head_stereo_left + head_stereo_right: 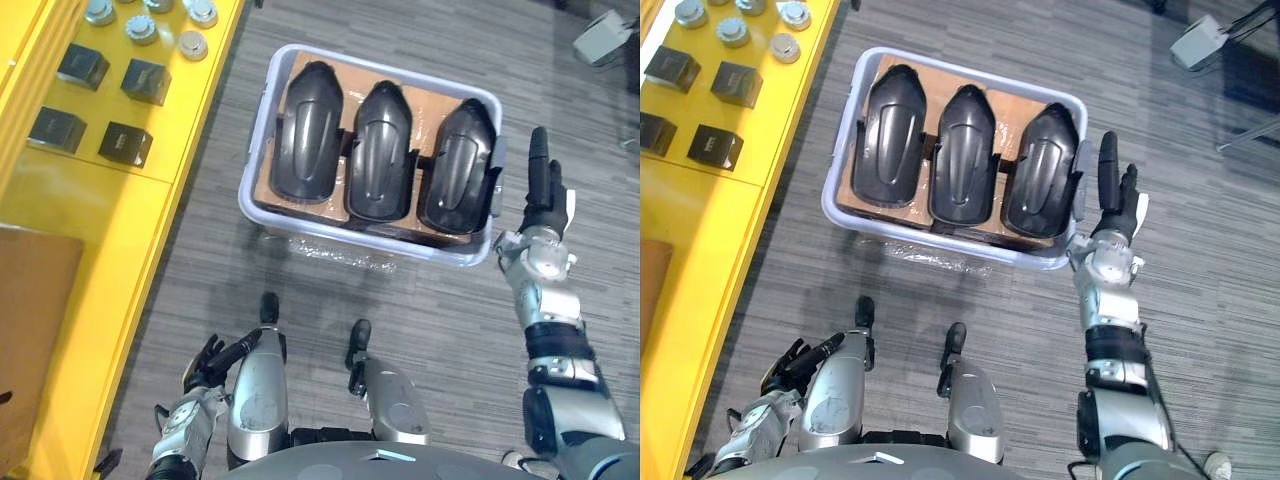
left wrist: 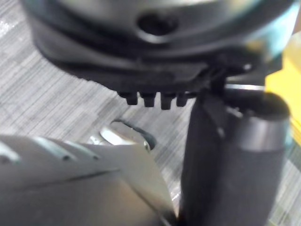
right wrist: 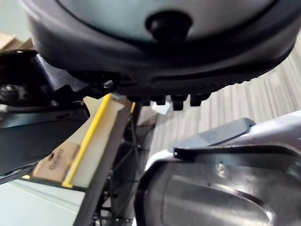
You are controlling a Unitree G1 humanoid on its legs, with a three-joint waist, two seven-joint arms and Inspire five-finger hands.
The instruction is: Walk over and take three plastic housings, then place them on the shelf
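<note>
Nearest the lens, the left hand [image 1: 205, 362] is hanging low at the robot's side above the grey carpet [image 1: 420, 300]. Its fingers are loosely bent and relaxed, grasping nothing.

Item 1: a yellow shelf [image 1: 90, 230] is running down the left side of the head views.

Item 2: a pale bin [image 1: 262, 130] is sitting on the carpet near the shelf, with a strip of carpet showing between them. A cardboard sheet [image 1: 427, 100] is lining its bottom.

Item 3: three plastic housings – left [image 1: 308, 130], middle [image 1: 380, 150], right [image 1: 458, 165] – are lying in the bin on the cardboard. They are resting side by side in one row, domed backs up, each close against its neighbour. All three are resting in the bin, and neither hand is holding one.

Item 4: the right hand [image 1: 545, 195] is standing raised just beside the bin's right end, next to the right housing. Its fingers are stretched straight, pointing away from the robot, released and carrying nothing. Whether it is touching the bin wall cannot be told. The right wrist view is showing the bin's rim and a dark housing close by.

Item 5: four black blocks [image 1: 125, 143] are sitting on the shelf in two pairs.

Item 6: round metal parts [image 1: 192, 44] are standing beyond the blocks, toward the shelf's far end.
</note>
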